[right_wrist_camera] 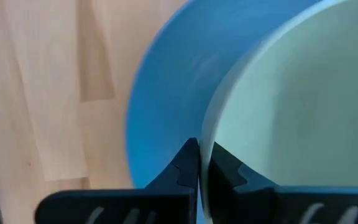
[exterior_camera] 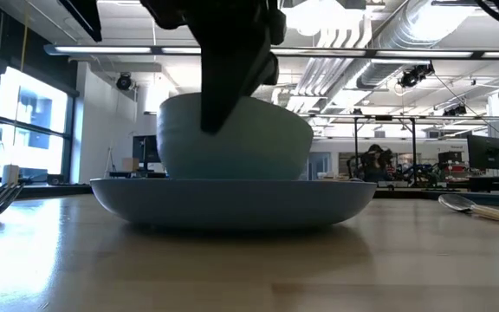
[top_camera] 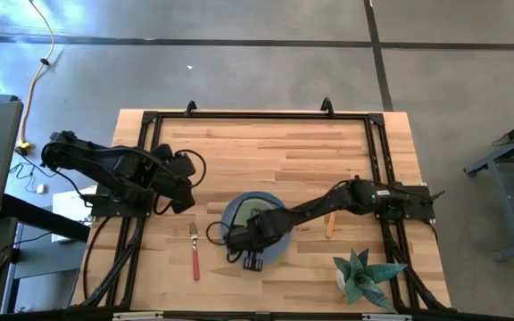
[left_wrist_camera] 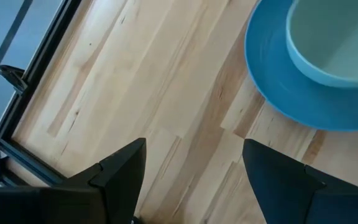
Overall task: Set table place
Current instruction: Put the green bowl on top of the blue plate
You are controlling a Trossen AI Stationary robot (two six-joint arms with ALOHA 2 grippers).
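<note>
The pale green bowl [right_wrist_camera: 303, 112] is pinched at its rim by the right gripper [right_wrist_camera: 202, 163], inside the round blue-grey plate [exterior_camera: 232, 201] on the light wood counter [top_camera: 266, 147]. The red-handled fork [top_camera: 194, 254] and orange-handled spoon [top_camera: 331, 223] flank the plate. The left gripper [left_wrist_camera: 191, 168] is held open nearby.

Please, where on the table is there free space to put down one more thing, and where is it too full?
Free: the far half of the table, between the back rail and the plate; also the strip between the fork and the left arm. Crowded: the near middle, where the right tool grips the bowl on the plate, and rightward to the spoon and plant.
</note>
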